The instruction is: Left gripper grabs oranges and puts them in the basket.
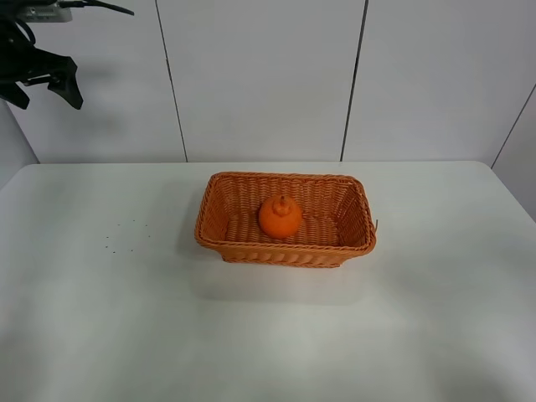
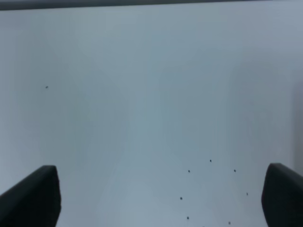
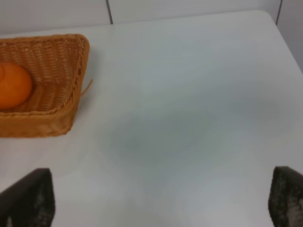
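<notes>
The orange (image 1: 280, 217) with its knob top lies inside the wicker basket (image 1: 218, 239) at the middle of the white table. It also shows in the right wrist view (image 3: 13, 85), inside the basket (image 3: 71, 94). My left gripper (image 1: 46, 79) is raised high at the far left, well away from the basket. In the left wrist view its fingers (image 2: 33, 196) stand wide apart over bare table with nothing between them. My right gripper (image 3: 161, 201) is out of the exterior view; its fingers (image 3: 28, 198) stand wide apart and empty, to the right of the basket.
The white table (image 1: 435, 318) spans the view with a straight back edge against a white panelled wall (image 1: 260, 75). Several small dark specks (image 1: 126, 234) dot the table left of the basket; they also show in the left wrist view (image 2: 210, 189).
</notes>
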